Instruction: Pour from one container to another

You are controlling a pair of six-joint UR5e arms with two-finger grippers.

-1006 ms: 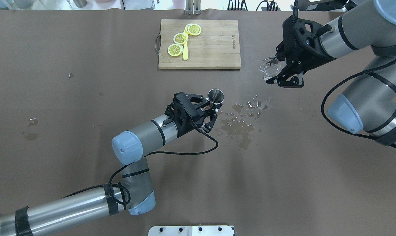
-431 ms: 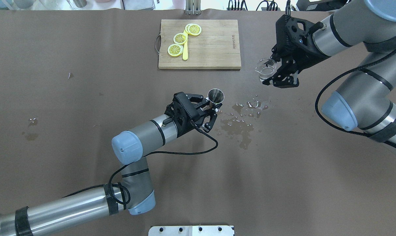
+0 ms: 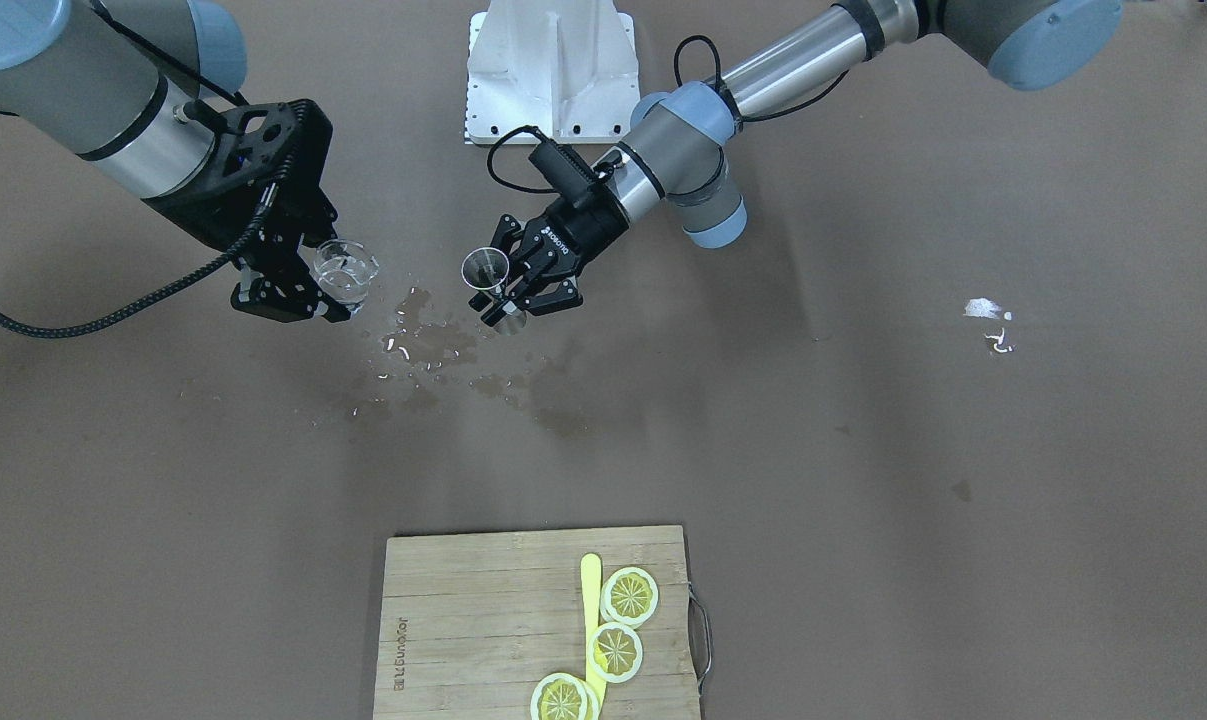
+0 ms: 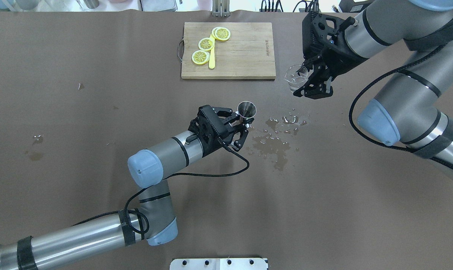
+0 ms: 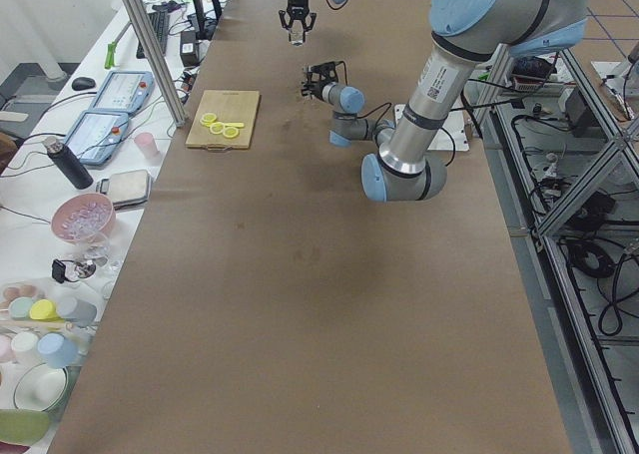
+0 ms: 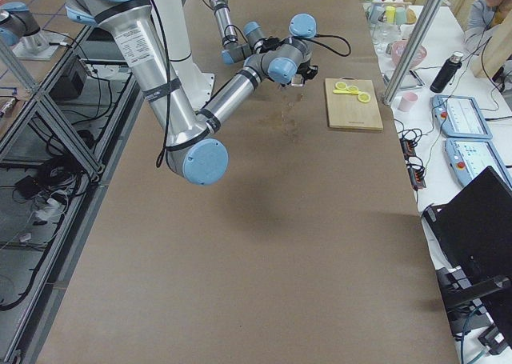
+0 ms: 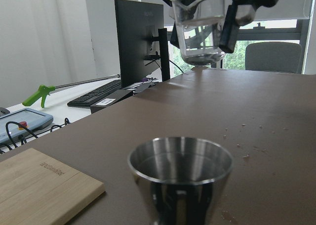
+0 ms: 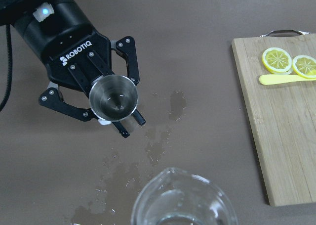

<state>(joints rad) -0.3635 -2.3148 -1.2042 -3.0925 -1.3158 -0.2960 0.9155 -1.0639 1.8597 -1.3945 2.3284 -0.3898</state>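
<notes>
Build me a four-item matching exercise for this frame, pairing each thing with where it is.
Things:
1. glass cup
2. jigger
3. lemon slices
4. spilled liquid

Places:
A. on the cutting board
B. gripped in the left gripper
C. spread on the bare table
D. held off the table in the right gripper

Pairs: 1-D, 2-B, 3-A, 4-C

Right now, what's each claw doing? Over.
Left claw shut on jigger, upright. Right claw shut on glass cup, held aloft, apart from jigger. Spill on table between.
</notes>
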